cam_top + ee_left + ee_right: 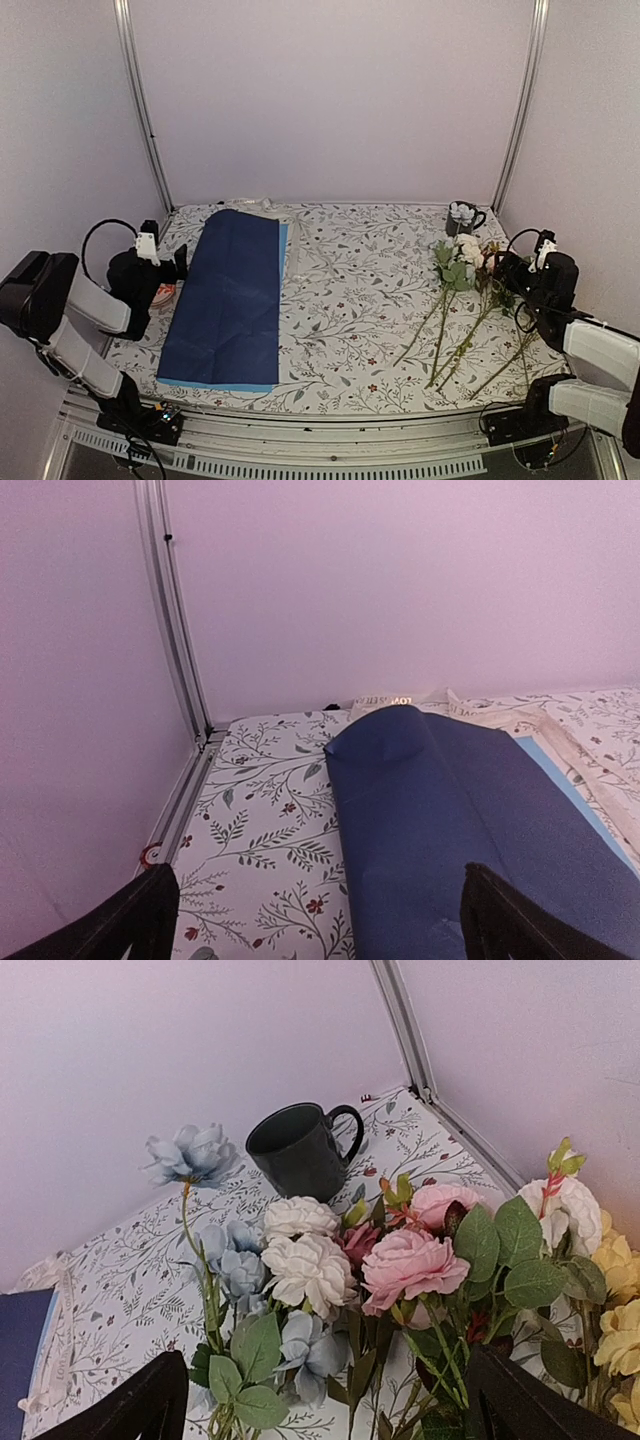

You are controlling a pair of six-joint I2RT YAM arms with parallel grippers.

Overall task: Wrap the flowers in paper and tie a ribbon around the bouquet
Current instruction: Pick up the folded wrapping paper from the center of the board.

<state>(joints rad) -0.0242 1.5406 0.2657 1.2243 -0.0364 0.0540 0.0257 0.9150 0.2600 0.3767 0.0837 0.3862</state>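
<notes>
The dark navy paper (232,300) lies flat on the left of the table, a lighter blue layer showing along its right and near edges; its far end shows at the lower right of the left wrist view (450,820). The flowers (465,290) lie loose on the right, blooms away from me, with white, pink and yellow heads close in the right wrist view (400,1260). A cream ribbon (385,701) with dark lettering lies beyond the paper's far end. My left gripper (178,263) (318,880) stands open over the paper's left edge. My right gripper (505,265) (328,1360) is open close to the blooms, holding nothing.
A dark mug (463,220) (300,1150) stands at the back right beyond the blooms. Metal frame posts (140,100) rise at the back corners against pale walls. A small red-and-white object (165,293) sits by the paper's left edge. The floral tablecloth (350,300) covers the table.
</notes>
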